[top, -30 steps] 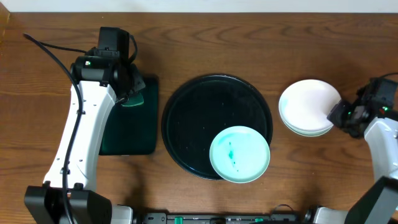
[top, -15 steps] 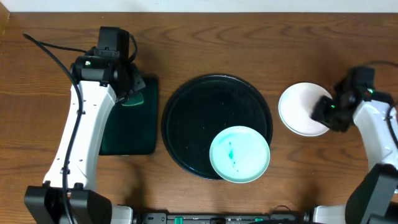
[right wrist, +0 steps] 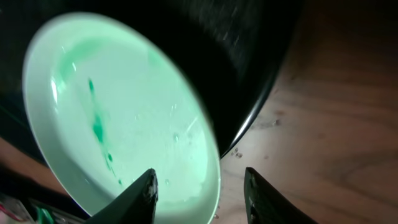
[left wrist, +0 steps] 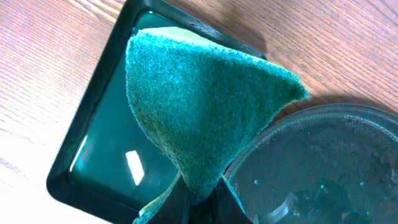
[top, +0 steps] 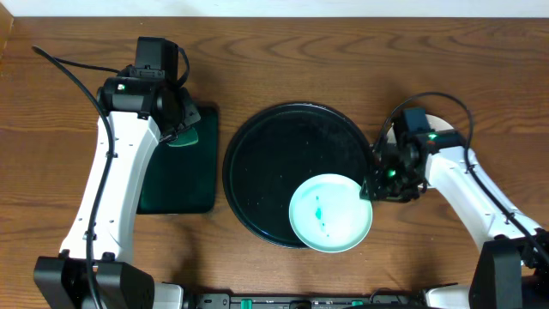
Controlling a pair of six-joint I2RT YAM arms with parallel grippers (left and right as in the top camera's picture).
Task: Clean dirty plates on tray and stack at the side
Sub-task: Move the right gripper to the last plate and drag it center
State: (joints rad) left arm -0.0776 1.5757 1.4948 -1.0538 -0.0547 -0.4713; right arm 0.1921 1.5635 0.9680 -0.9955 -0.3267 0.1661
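A pale mint plate point(top: 330, 213) with a teal smear lies on the front right of the round black tray point(top: 257, 163). It also shows in the right wrist view point(right wrist: 118, 118), on the tray point(right wrist: 249, 68). My right gripper point(top: 371, 190) is open, its fingers point(right wrist: 200, 190) on either side of the plate's right rim. The stack of clean white plates point(top: 439, 122) at the right is mostly hidden by my right arm. My left gripper point(top: 176, 129) is shut on a green sponge point(left wrist: 199, 106) and holds it above the green tray.
A rectangular dark green tray point(top: 176, 184) with a shiny bottom stands left of the black tray; it also shows in the left wrist view point(left wrist: 93, 155). Bare wood table lies all around.
My right arm has swung left from the white plate stack to the right rim of the smeared plate. The left arm has not moved.
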